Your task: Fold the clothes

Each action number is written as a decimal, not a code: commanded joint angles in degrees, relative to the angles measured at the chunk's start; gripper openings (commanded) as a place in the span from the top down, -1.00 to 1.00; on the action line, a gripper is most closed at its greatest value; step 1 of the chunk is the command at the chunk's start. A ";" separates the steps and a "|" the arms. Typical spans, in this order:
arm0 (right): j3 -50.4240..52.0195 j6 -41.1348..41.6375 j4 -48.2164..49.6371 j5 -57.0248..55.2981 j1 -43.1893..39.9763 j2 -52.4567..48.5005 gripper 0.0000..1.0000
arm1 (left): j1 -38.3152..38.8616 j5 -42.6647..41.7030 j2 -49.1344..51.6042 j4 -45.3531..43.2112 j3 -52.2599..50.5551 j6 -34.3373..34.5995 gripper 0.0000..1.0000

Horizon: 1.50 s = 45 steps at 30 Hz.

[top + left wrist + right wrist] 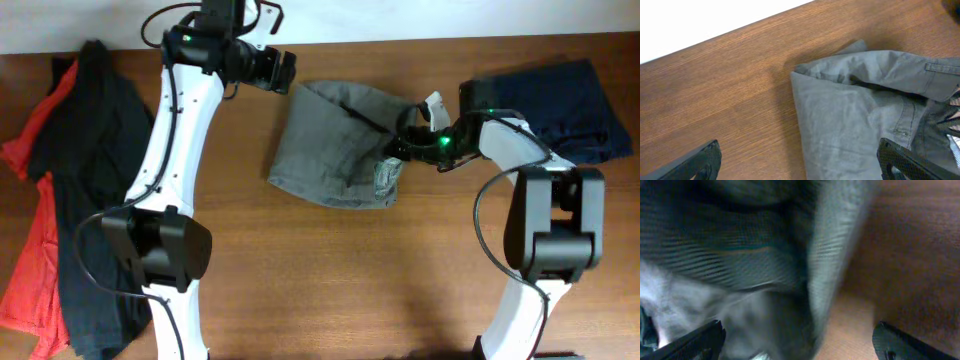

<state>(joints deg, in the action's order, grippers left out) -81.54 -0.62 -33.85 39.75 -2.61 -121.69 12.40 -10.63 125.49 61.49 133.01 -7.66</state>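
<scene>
The taupe shorts [335,145] lie folded in the middle of the table, with a pale inner patch at their right edge. My left gripper [283,72] hangs open just beyond their far left corner. In the left wrist view the shorts [860,115] fill the right half, and my open left fingers [800,162] straddle their left edge. My right gripper [402,140] is at the shorts' right edge. In the right wrist view its fingers [797,342] are spread wide, with blurred grey cloth [740,255] very close between and above them.
A navy garment [560,100] lies folded at the back right, behind my right arm. Red [35,240] and black [95,200] garments are heaped along the left edge. Bare wooden table [350,280] runs across the front.
</scene>
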 commanded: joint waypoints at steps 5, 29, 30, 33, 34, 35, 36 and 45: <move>0.00 -0.39 4.35 1.70 2.91 -6.45 -0.97 | -0.09 1.68 -0.42 0.13 1.14 0.48 -0.98; -16.31 11.19 8.81 25.09 -4.13 -3.61 0.92 | -0.11 3.21 0.09 0.09 1.11 0.48 -0.98; -18.95 12.59 8.79 24.11 -4.74 -2.29 0.92 | -0.15 3.21 0.09 0.09 1.11 0.48 -0.98; -23.47 15.76 8.81 21.24 -6.03 -0.87 0.92 | -0.15 3.21 0.20 0.09 1.11 0.48 -0.98; -25.00 16.63 8.81 20.85 -6.58 -0.81 0.92 | -0.15 3.21 0.20 0.09 1.11 0.48 -0.98; -26.80 17.59 8.81 20.83 -7.30 -0.81 0.92 | -0.15 3.21 0.20 0.09 1.11 0.48 -0.98; -28.57 18.51 9.20 20.61 -8.31 -0.81 0.92 | -0.15 3.21 0.20 0.09 1.11 0.48 -0.98; -37.40 24.02 9.38 18.03 -16.39 -0.81 0.92 | -0.20 3.23 0.20 0.13 1.07 0.48 -0.98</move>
<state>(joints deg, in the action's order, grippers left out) -115.57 20.62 -25.08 58.48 -15.86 -125.71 12.40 -7.86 125.49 61.54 133.01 -7.66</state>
